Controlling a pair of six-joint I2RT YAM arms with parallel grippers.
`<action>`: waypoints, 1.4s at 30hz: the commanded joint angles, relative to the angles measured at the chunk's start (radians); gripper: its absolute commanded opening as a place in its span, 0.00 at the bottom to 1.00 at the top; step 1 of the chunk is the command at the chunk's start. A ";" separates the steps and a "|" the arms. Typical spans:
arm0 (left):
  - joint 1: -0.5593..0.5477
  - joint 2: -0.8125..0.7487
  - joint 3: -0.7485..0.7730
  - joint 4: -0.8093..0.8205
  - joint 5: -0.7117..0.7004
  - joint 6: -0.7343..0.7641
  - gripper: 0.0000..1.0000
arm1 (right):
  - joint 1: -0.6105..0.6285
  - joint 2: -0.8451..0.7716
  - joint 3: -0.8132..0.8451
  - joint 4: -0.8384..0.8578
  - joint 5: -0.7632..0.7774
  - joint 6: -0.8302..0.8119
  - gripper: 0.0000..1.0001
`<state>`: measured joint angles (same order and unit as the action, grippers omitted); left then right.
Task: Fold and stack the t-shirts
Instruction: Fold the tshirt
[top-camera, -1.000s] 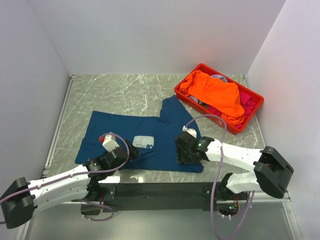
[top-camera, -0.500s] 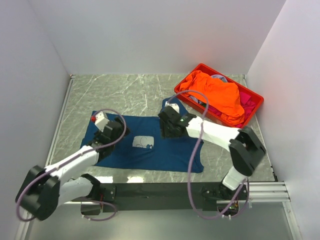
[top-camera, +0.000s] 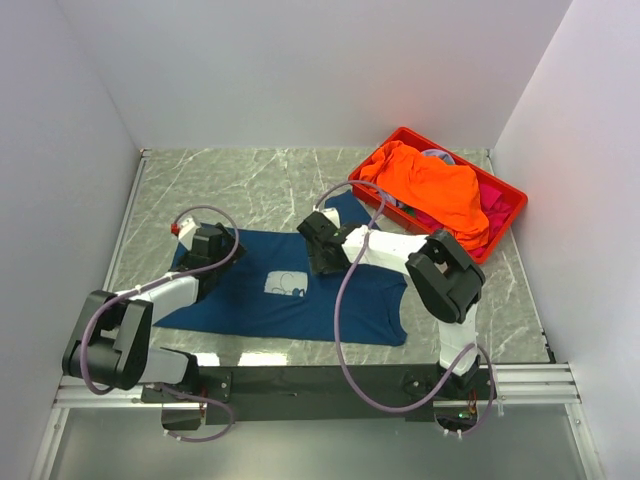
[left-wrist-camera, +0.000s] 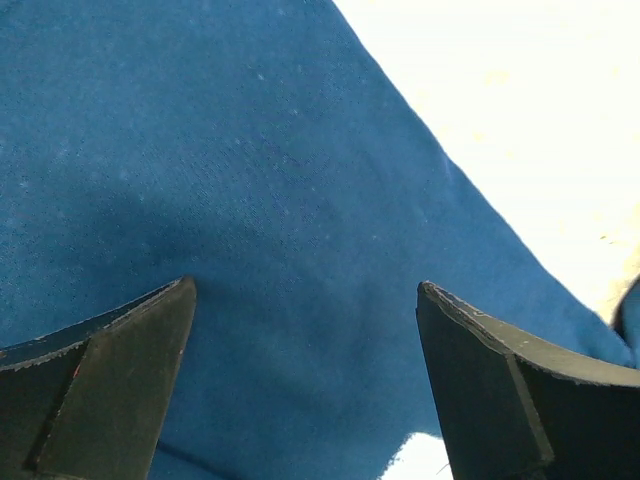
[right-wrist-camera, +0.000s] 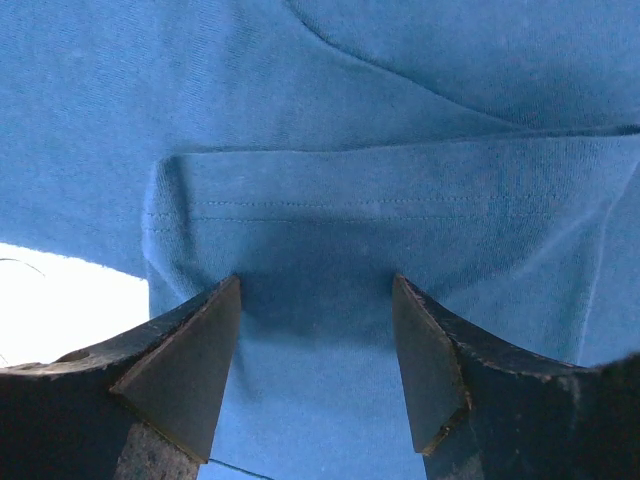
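Left gripper (left-wrist-camera: 305, 300): spread wide, low over cloth, pinching nothing.
Right gripper (right-wrist-camera: 315, 290): fingers apart, a hemmed fold lying between them, unclamped.
Navy t-shirt (top-camera: 340, 300): flat on table (top-camera: 250, 185), directly beneath both grippers.
Orange t-shirt (top-camera: 430, 185): heaped in red crate (top-camera: 503, 232), beyond and right of right gripper.
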<state>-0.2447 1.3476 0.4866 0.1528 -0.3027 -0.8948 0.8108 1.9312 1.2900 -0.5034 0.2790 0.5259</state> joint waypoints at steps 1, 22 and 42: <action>0.034 0.007 -0.025 0.059 0.071 0.013 0.99 | 0.002 0.008 -0.006 0.048 0.017 0.002 0.69; 0.084 -0.218 -0.138 -0.058 0.057 -0.041 0.99 | 0.160 -0.020 -0.119 0.074 -0.058 0.081 0.68; 0.122 -0.107 0.175 -0.127 0.091 0.103 0.99 | -0.222 0.026 0.401 -0.032 -0.135 -0.176 0.68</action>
<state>-0.1387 1.2064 0.6300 0.0147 -0.2630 -0.8375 0.6273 1.8923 1.5635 -0.5365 0.2028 0.4240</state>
